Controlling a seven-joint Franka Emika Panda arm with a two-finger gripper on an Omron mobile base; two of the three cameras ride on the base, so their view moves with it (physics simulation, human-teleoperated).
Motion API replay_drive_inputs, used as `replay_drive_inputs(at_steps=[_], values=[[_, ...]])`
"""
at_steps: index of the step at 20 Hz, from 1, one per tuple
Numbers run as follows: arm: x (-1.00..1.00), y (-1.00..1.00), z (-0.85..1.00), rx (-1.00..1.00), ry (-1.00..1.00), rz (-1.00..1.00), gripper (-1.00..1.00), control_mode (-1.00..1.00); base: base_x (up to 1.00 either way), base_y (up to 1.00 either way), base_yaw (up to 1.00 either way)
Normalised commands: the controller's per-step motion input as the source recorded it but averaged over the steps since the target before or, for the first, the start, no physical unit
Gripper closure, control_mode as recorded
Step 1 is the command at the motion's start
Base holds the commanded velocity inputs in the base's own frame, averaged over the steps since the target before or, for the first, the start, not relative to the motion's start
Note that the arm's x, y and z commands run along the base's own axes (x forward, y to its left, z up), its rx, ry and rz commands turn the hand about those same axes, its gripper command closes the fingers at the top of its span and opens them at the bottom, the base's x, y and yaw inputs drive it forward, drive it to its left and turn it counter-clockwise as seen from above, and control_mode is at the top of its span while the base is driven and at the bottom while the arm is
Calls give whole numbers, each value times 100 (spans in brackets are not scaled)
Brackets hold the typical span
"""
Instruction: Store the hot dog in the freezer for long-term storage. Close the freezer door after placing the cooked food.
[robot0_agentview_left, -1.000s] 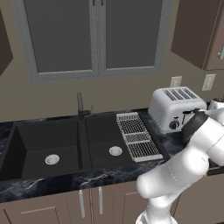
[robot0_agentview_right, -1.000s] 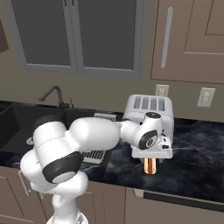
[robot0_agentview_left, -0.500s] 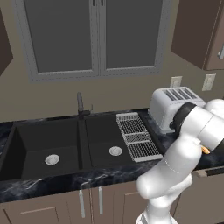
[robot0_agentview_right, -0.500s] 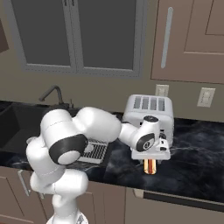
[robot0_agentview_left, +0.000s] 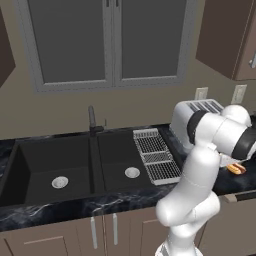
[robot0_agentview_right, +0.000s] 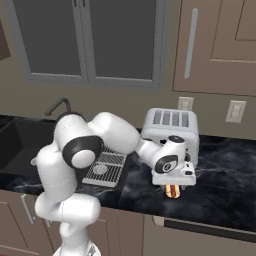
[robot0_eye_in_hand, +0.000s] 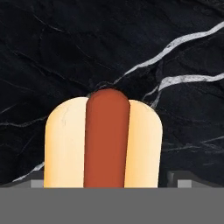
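No brand, label or writing can be read anywhere in the kitchen. The hot dog (robot0_eye_in_hand: 103, 139) is seen close up from the hand camera: a pale tan bun split lengthwise, with a smooth red-brown sausage laid along its middle. Its near end is cut off at the bottom of that view. Behind it lies the black, white-veined marble desk (robot0_eye_in_hand: 52, 52). In the right base view the hot dog (robot0_agentview_right: 173, 190) hangs level beneath the gripper (robot0_agentview_right: 173, 186), above the desk just in front of the white toaster (robot0_agentview_right: 170, 128). The gripper appears to be closed on the bun, though its fingers are mostly hidden. To the left a ribbed drying rack (robot0_agentview_left: 155, 156) is set over the right basin of the dark double sink (robot0_agentview_left: 75, 160).
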Motion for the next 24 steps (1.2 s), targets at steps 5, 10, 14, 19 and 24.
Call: replay_drive_inputs(at_steps=[5,10,14,19,24], values=[[0,0,-33,0,2,0,-100,-100,0,0,0],[0,0,-22,1,0,0,100,-100,0,0,0],[0,0,-19,1,0,0,100,-100,0,0,0],[-6,8,-1,0,0,-10,100,-100,0,0,0],[-17,54,9,-4,0,-17,100,-100,0,0,0]])
